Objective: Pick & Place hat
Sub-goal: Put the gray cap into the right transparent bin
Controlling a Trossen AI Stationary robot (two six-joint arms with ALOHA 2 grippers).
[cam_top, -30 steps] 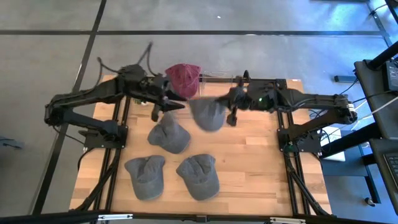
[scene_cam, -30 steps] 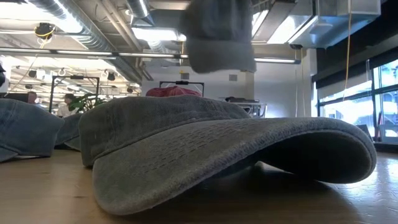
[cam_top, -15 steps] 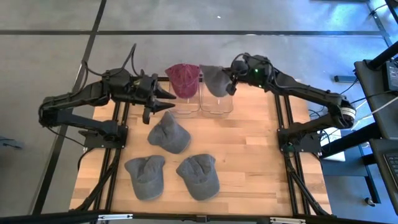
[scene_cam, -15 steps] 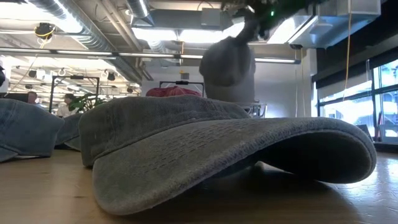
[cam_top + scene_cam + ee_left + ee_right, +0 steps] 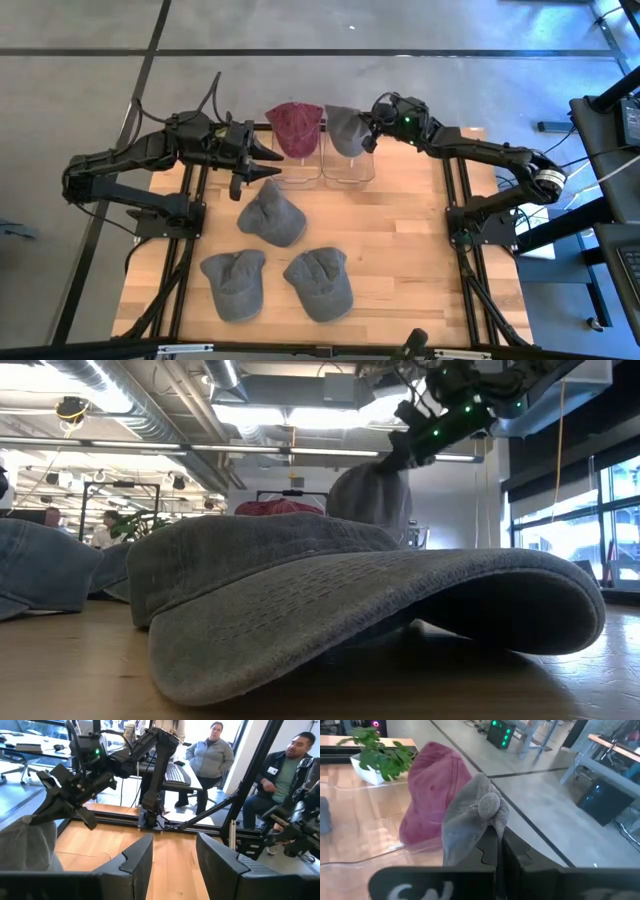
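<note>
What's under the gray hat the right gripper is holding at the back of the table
A clear stand sits below the gray hat, beside the red hat. The right gripper pinches its crown. The hat hides the stand's top, so contact between them can't be seen.

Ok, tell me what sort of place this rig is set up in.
Probably an open office or lab: exposed ceiling ducts, desks with equipment, people seated beyond the wooden table.

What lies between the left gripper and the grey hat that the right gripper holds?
In the high view, the red hat sits between the left gripper and the grey hat held by the right gripper.
</note>
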